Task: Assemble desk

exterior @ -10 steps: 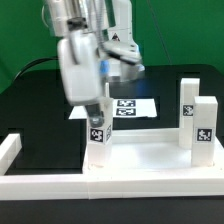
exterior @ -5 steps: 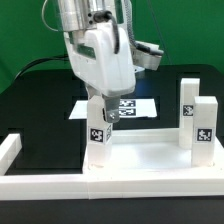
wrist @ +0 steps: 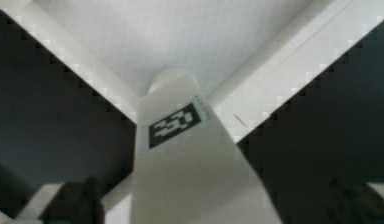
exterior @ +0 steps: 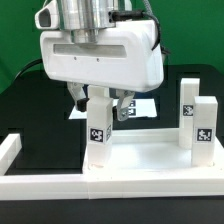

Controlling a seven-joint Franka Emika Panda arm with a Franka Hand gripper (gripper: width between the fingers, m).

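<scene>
No readable text; only coded tags on legs [exterior: 98, 130] and the marker board.

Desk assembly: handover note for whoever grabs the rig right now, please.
Gripper: down over the leg standing at the tabletop's corner on the exterior view's left. In the wrist view that leg runs up between the fingers; they are not clamped.
Two more legs stand upright at the exterior view's right end; a fourth is partly in view behind the left corner leg.
The marker board lies behind the tabletop.
Done: four legs standing on the tabletop.
Left: confirm seating of this leg.
</scene>
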